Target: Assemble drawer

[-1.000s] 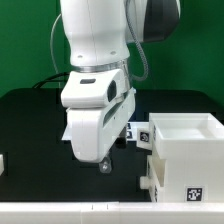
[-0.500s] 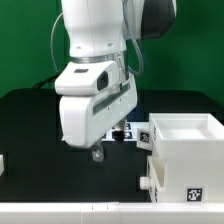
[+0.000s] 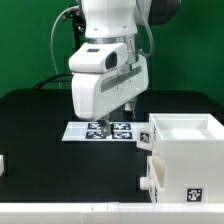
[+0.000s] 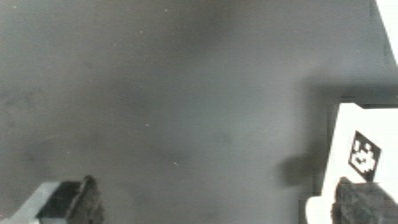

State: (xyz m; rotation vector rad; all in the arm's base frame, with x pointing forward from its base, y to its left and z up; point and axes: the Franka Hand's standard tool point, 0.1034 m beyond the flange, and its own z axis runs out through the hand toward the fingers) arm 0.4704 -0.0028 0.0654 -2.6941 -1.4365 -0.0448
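The drawer's large white shell (image 3: 185,150) stands at the exterior view's right, open side up, with square tags on its faces. A small white rounded part (image 3: 148,182) sticks out low on its left side. My gripper (image 3: 100,128) hangs open and empty above the black table in front of the marker board (image 3: 85,131), to the left of the shell. In the wrist view the two dark fingertips (image 4: 71,200) stand wide apart with only the black table between them. A white tagged edge (image 4: 365,150) shows beside one finger. The full trays do not show.
A small white piece (image 3: 2,163) lies at the exterior view's left edge. The table (image 3: 50,160) is black with a white front rim. A green wall stands behind. A black cable hangs behind the arm.
The arm has swung from the front of the table back and to the exterior view's right. The gripper now hangs over the black table, still open and empty.
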